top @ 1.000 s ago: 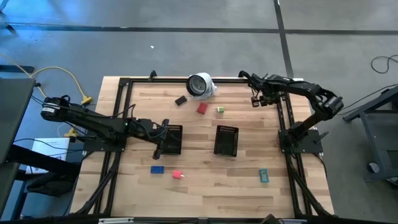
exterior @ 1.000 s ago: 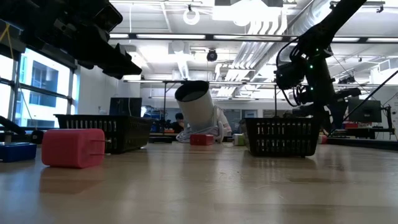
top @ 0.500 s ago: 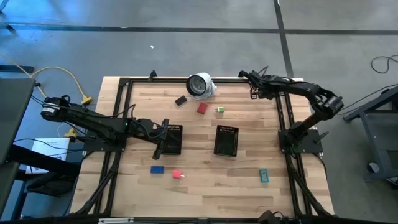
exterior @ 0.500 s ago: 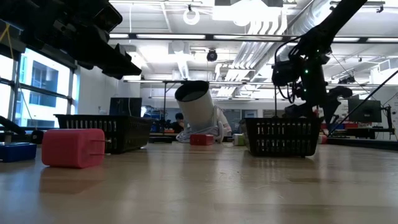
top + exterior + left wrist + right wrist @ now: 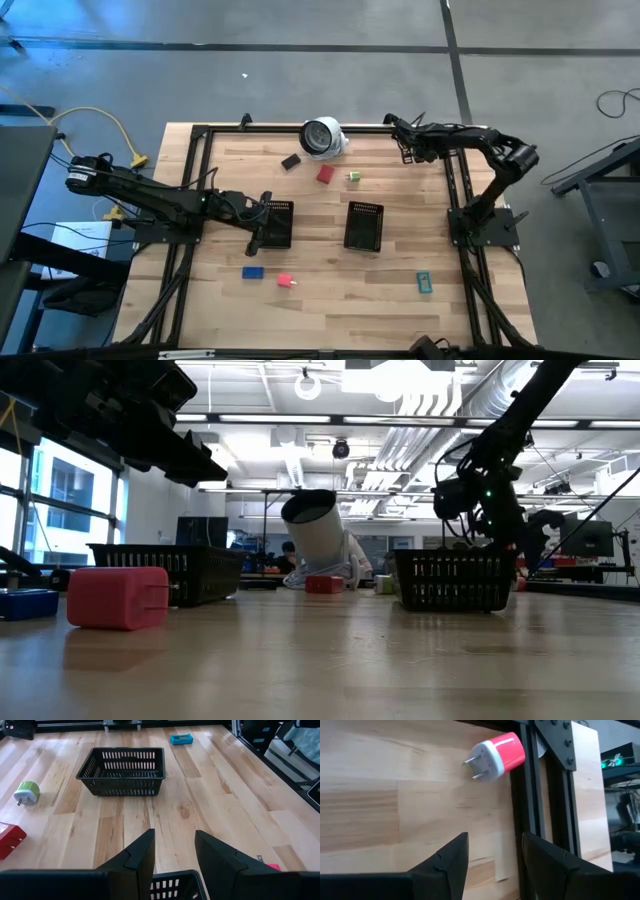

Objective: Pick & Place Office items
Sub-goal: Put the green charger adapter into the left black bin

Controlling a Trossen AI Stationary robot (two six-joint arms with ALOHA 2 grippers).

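High view: taking the white round object (image 5: 322, 137) at the table's far edge as landmark, the dark brown piece (image 5: 291, 161) lies just beside it toward the left arm, the red piece (image 5: 325, 174) just in front of it, and the green piece (image 5: 354, 177) a little farther toward the right arm. The left tray (image 5: 276, 223) and the right tray (image 5: 364, 226) sit well in front of it at mid-table. The blue piece (image 5: 253, 271) and the pink piece (image 5: 285, 281) lie in front of the left tray, and the teal piece (image 5: 424, 283) lies far off near the front right. The left gripper (image 5: 258, 236) hangs at the left tray's edge. The right gripper (image 5: 404, 141) hovers level with the white object, toward the table's right frame.

Low view: the pink piece (image 5: 118, 597) looms nearest; the white object (image 5: 315, 536) stands tilted behind it, with the red piece (image 5: 324, 584) at its foot.

Left wrist view: the left gripper (image 5: 174, 855) has its fingers spread apart over the near tray's rim, holding nothing. The other tray (image 5: 123, 770) is ahead, the green piece (image 5: 26, 793) beside it.

Right wrist view: the right gripper (image 5: 493, 855) has its fingers spread, empty, above bare wood. A pink-and-white plug piece (image 5: 497, 756) lies ahead by the black frame rail (image 5: 524, 795).
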